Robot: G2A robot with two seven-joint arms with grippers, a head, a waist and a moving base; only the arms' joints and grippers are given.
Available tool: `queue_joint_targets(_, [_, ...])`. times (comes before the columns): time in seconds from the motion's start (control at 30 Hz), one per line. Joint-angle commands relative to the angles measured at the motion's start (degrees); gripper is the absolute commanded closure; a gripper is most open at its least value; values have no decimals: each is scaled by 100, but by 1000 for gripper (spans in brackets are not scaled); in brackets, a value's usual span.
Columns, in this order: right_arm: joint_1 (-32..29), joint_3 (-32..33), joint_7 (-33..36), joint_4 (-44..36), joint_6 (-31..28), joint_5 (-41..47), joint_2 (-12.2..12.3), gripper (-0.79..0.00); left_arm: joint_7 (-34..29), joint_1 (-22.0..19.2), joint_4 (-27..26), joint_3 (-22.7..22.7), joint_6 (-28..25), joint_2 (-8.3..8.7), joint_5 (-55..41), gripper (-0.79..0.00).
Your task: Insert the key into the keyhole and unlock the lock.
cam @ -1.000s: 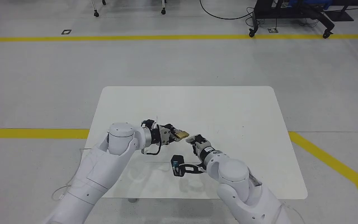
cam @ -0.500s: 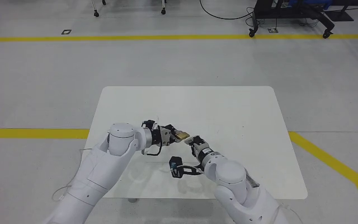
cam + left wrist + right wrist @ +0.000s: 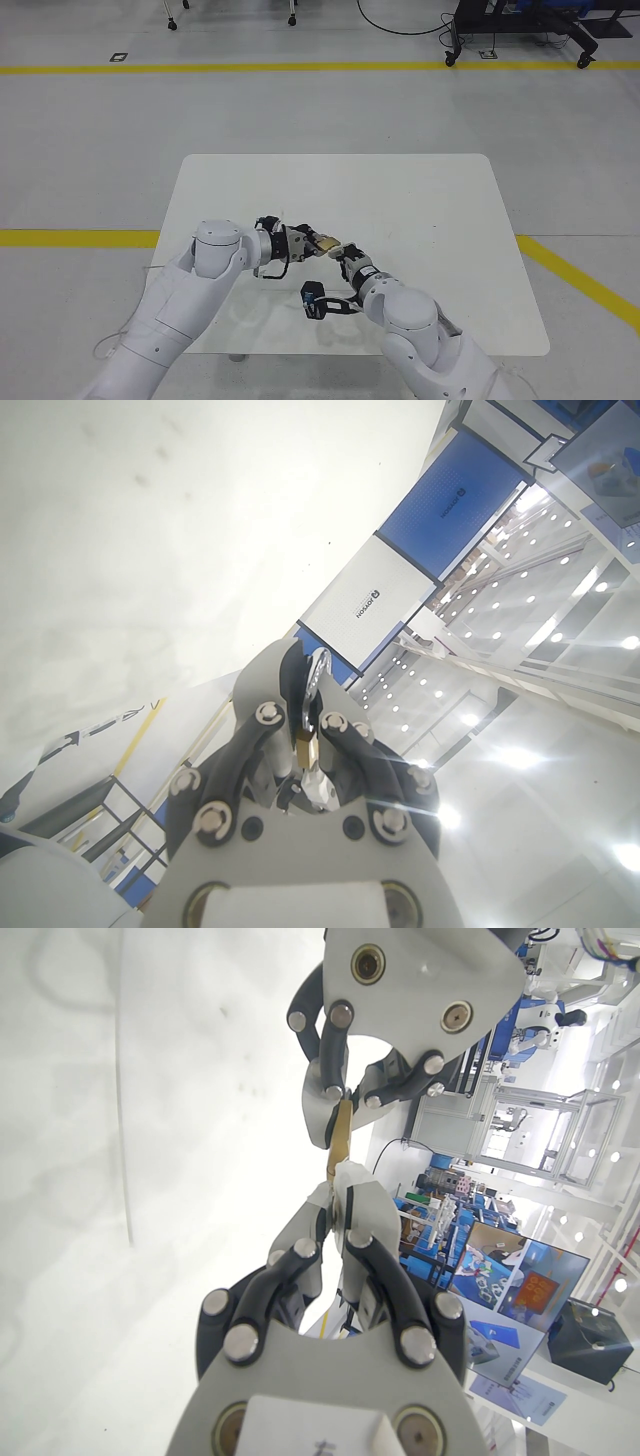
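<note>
A small brass padlock (image 3: pixel 324 240) with a silver shackle (image 3: pixel 318 667) is held above the white table (image 3: pixel 430 200), and my left gripper (image 3: pixel 312 241) is shut on it. In the left wrist view its brass body (image 3: pixel 306 750) sits between the fingers (image 3: pixel 260 685). My right gripper (image 3: pixel 334 1195) is shut on the silver key (image 3: pixel 337 1219), facing the left gripper (image 3: pixel 336 1125) head-on. The key's tip meets the near end of the padlock (image 3: pixel 342 1130). How deep it sits I cannot tell. In the top view my right gripper (image 3: pixel 341 253) is just right of the lock.
Both grippers meet over the table's middle, about halfway between its back and front edges (image 3: pixel 300 352). A yellow floor line (image 3: pixel 70 238) runs past both sides of the table. Wheeled carts (image 3: pixel 520 30) stand far behind.
My right arm has shifted a little to the left, bringing the key closer against the padlock. The left arm and the lock have stayed put.
</note>
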Motion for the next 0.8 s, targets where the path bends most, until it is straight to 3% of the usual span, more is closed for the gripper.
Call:
queue_joint_targets(0.0, [3,14,-11,11,-1,9,-6,0,-64,-8,26,-6,0,1,-31,0])
queue_joint_targets(0.2, [27,65,-26,46,-4,64,-33,0,-161,-34,78,0,5,4,-44,0])
queue_joint_targets(0.3, [25,99,-32,37,-3,96,-44,-656,-183,-43,109,-7,-4,5,-54,0])
queue_joint_targets(0.33, [18,117,-34,26,3,108,-47,-748,-189,-43,120,-14,-11,6,-65,0])
queue_joint_targets(0.37, [10,136,-36,14,8,118,-48,-776,-196,-44,131,-20,-15,6,-77,0])
queue_joint_targets(0.53, [-64,249,-95,-84,17,136,-43,-785,-206,-35,160,-31,-45,7,-103,0])
queue_joint_targets(0.63, [-123,311,-168,-144,39,118,-33,-727,-199,-32,176,-31,-67,6,-114,0])
queue_joint_targets(0.67, [-140,332,-193,-161,45,109,-29,-662,-192,-35,182,-29,-78,5,-108,0])
queue_joint_targets(0.7, [-158,357,-216,-177,55,105,-25,-493,-182,-38,191,-32,-101,4,-106,0])
queue_joint_targets(0.73, [-174,379,-241,-193,56,97,-21,-388,-174,-39,201,-35,-136,4,-100,0])
queue_joint_targets(0.77, [-189,406,-267,-208,61,93,-17,-376,-168,-38,213,-39,-176,4,-97,0])
